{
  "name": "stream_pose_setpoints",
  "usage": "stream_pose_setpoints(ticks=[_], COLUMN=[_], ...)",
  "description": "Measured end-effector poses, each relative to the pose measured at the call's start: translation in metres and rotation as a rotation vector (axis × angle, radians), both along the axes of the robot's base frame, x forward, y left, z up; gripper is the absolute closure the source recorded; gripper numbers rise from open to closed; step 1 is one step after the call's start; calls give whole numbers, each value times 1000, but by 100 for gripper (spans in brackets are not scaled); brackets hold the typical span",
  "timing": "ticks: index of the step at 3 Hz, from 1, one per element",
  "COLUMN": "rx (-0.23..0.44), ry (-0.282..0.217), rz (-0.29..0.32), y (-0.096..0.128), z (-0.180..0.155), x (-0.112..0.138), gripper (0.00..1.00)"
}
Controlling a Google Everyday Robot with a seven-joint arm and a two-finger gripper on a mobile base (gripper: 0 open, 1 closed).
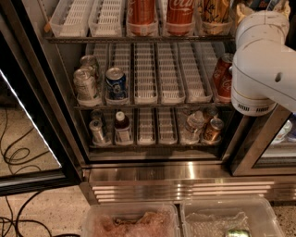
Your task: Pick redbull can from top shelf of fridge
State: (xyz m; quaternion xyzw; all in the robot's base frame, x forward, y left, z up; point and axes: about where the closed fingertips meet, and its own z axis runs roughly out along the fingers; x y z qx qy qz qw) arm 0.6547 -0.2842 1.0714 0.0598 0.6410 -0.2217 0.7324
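- Fridge [175,180]: door open, three wire racks in view.
- Top shelf [92,40], top of frame: three upright cans, two red cans [141,14] and one gold can [215,11], tops cropped.
- Middle rack [138,106]: two silver cans [85,85], one blue can [115,83], two more red cans [222,76] at right.
- Redbull can: cannot be identified; place and long axis cannot be told.
- Gripper: partly in frame beyond the white arm [263,60], upper right; opening and contents cannot be told.

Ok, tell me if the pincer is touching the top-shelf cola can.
Cannot tell: the camera view shows the arm, right, but the pincer's fingers and any contact with a can cannot be made out.
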Motion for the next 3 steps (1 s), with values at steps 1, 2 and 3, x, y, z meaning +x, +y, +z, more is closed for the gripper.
stream_pose_setpoints(ticks=[1, 2, 3], rx=[-23, -23, -23], ry=[11, 11, 11], rz=[50, 52, 52], y=[-4, -4, -4], z=[1, 1, 1], x=[3, 3, 3], gripper=[33, 29, 29])
